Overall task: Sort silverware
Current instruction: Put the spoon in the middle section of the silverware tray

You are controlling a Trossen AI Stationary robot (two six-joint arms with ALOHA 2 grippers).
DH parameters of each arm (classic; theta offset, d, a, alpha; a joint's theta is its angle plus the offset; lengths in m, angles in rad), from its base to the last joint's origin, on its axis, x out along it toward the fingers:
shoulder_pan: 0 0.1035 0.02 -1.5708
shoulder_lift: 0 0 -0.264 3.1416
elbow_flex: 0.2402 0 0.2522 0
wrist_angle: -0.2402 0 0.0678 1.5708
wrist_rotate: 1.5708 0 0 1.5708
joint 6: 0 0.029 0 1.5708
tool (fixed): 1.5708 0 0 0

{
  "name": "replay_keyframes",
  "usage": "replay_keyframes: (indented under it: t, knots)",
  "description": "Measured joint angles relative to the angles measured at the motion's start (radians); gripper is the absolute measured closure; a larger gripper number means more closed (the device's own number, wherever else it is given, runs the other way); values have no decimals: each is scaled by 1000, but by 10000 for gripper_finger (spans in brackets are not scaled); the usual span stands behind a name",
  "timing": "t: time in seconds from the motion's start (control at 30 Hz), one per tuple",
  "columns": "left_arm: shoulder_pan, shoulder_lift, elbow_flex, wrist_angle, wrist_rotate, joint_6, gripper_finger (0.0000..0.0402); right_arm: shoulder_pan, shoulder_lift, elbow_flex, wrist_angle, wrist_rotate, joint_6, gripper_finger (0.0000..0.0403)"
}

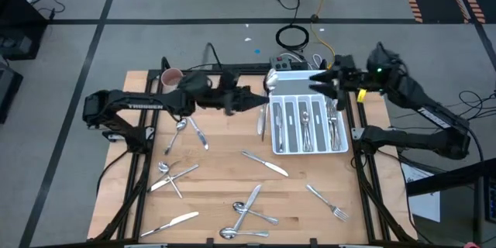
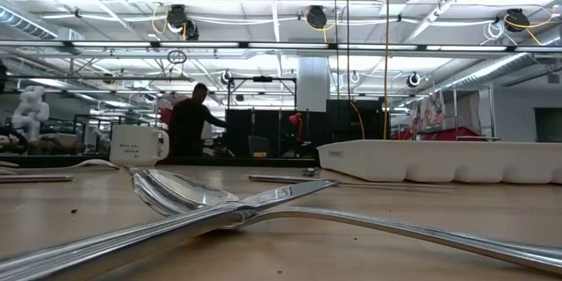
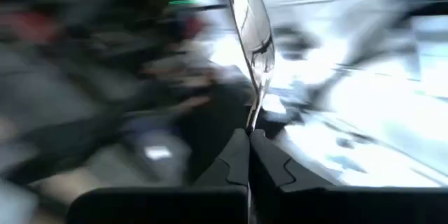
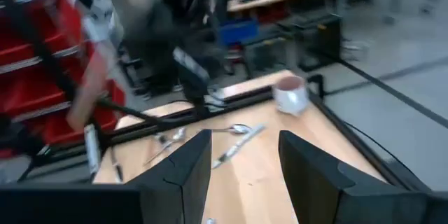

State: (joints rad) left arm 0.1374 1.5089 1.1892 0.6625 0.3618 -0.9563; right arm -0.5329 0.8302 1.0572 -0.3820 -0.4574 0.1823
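The left end effector [image 3: 248, 136] is clamped on a slim spoon [image 3: 252, 35] by its handle, and we judge it stiff, light, slippery, best pinched mid-handle.

The cutlery tray [image 1: 310, 124] sits at the far right of the counter [image 1: 225, 182], with forks and spoons lying in its slots, and the mug [image 1: 171, 79] stands at the far left corner. The left pincer [image 1: 260, 101] hangs just left of the tray, clamped on a spoon [image 3: 250, 35], above a knife [image 1: 262, 121] lying beside the tray; the right pincer [image 1: 322, 84] hovers over the tray's far edge. More silverware lies scattered: a spoon and knife [image 1: 190, 130] near the mug, a crossed pair [image 1: 172, 177] at the left, a knife [image 1: 265, 163] mid-counter, a fork [image 1: 327, 202] near right, crossed pieces [image 1: 249, 209] at the near edge.
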Motion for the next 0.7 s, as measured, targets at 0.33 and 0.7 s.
replay_keyframes:
  t: [0.33, 0.7]
  knots:
    - [-119, -2, 0, 446, 306, -250, 401, 226, 81, 39, 226, -15, -581, 245]
    - [-159, 119, 0, 423, 454, -504, 401, 385, 327, 268, 240, -12, -566, 245]
